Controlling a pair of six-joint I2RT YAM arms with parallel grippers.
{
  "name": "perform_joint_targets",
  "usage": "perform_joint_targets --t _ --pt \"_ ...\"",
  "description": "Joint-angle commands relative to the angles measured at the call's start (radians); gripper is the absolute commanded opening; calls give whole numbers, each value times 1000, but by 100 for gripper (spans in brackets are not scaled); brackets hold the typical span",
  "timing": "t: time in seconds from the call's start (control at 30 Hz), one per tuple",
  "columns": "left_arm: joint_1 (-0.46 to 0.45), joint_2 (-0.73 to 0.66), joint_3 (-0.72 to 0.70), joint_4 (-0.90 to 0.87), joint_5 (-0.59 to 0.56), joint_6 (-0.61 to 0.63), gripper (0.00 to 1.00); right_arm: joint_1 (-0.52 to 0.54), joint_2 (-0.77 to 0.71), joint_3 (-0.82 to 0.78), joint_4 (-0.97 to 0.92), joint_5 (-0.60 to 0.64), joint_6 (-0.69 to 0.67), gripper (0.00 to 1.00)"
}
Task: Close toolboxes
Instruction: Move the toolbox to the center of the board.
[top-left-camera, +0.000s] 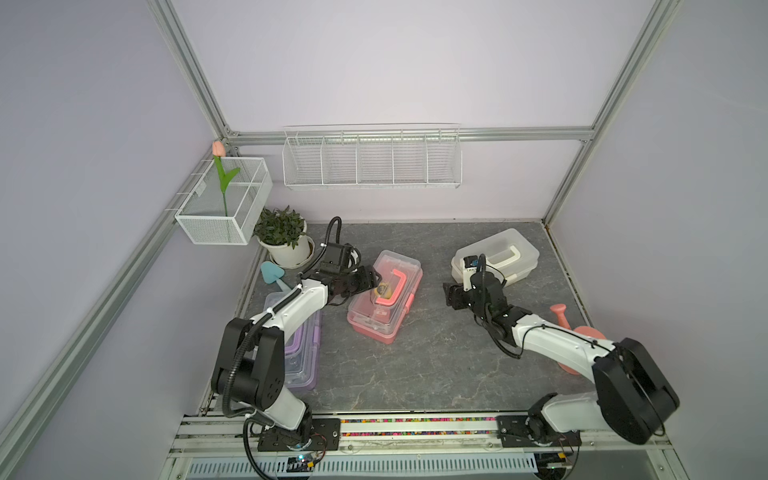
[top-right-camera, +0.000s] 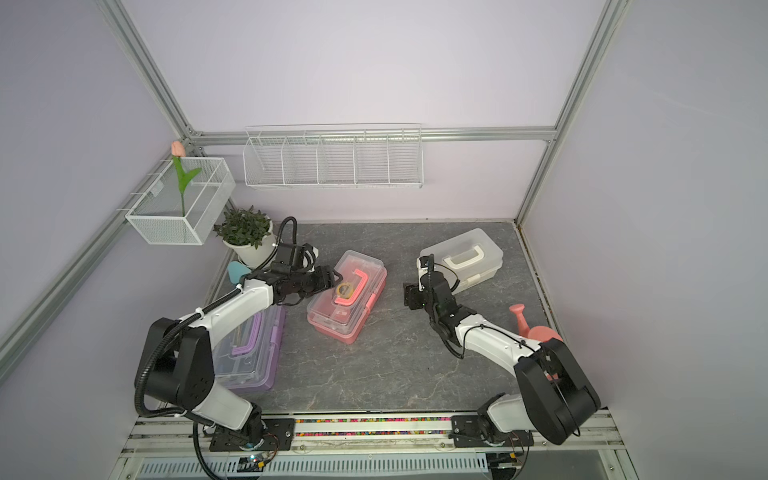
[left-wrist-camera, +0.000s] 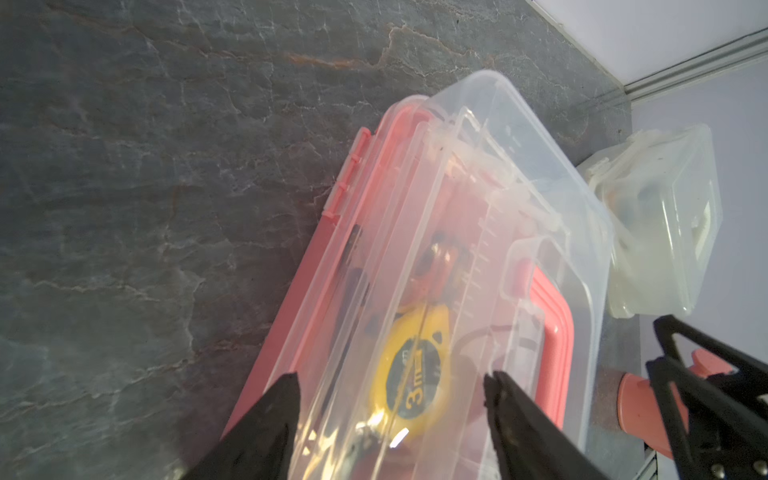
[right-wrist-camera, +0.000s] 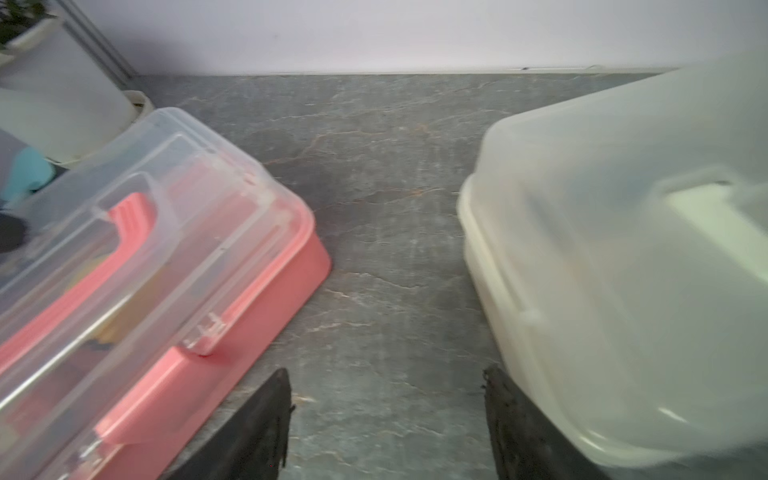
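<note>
While left gripper (left-wrist-camera: 390, 378) gapes over pink toolbox (top-left-camera: 399, 270), right gripper (right-wrist-camera: 386, 372) spread beside white toolbox (top-left-camera: 498, 253), watering can (top-left-camera: 582, 332) nearby.

Pink box (top-left-camera: 384, 297) slanted in the middle of the tabletop (top-left-camera: 436, 353), clear lid down; white box (top-left-camera: 494, 255) closed by the back right corner; purple box (top-left-camera: 297, 353) along the left edge, lid down.

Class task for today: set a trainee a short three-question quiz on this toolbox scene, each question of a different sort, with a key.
1. True or false: the left gripper is open over the pink toolbox.
2. What yellow thing shows through its clear lid? A tape measure, B banana, C ball.
3. Fill in: the open right gripper sits between the pink toolbox and the ___.
Key: 1 true; 2 A; 3 white toolbox.
</note>
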Motion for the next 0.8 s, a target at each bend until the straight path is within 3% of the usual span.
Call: perform_joint_targets --t 0.0,0.13,0.37,0.67,0.77 --pt "-5 -28 -87 -114 61 -30 71 -47 -86 -8 -124 150 -139 80" --pt "-60 -58 -150 -11 130 -125 70 -122 -187 -96 -86 220 -198 87" --pt "-220 15 -142 177 98 -269 69 -278 -313 -280 37 222 -194 90" --pt "-322 62 -100 342 78 -408 68 -359 -244 -393 261 217 -207 92" --pt "-321 41 -98 294 40 -377 69 -367 -214 -407 334 208 -226 92"
